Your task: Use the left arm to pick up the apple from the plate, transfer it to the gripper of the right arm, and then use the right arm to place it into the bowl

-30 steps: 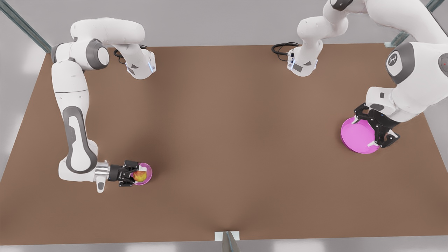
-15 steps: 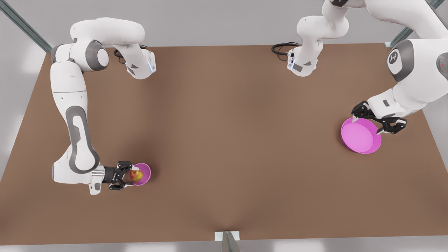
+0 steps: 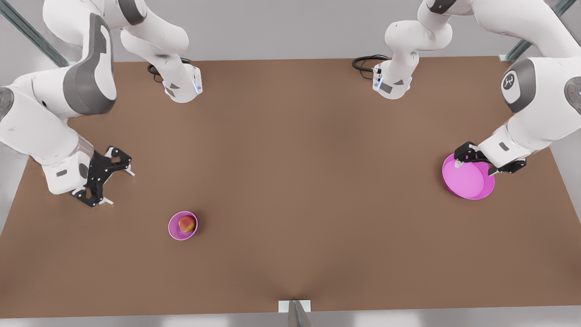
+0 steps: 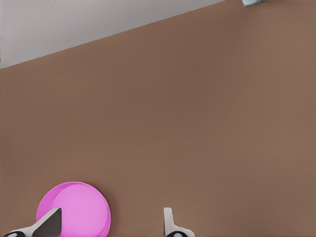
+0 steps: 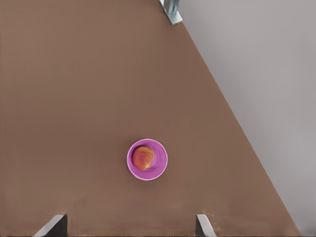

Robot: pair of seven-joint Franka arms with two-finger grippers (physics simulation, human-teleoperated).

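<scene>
Apple (image 3: 186, 223): small, round, red-yellow, sits inside bowl (image 3: 175, 230), off-centre toward its rim; bowl small, deep, pink-violet, upright at the front view's lower left; plate (image 3: 467, 182) wide, shallow, magenta, flat at the front view's right, well apart.

This is a bare robot test cell, rendered in simulation, not a home or kitchen. A wide, flat brown table (image 3: 290, 181) with no texture or clutter fills the scene, and two white Franka arms are bolted at its far edge, black cables (image 3: 366, 62) coiled by their bases. Plain grey walls surround it, with metal frame struts (image 3: 32, 34) crossing the corners and a small bracket (image 3: 294, 307) at the near edge. Surfaces look smooth and evenly lit.
</scene>
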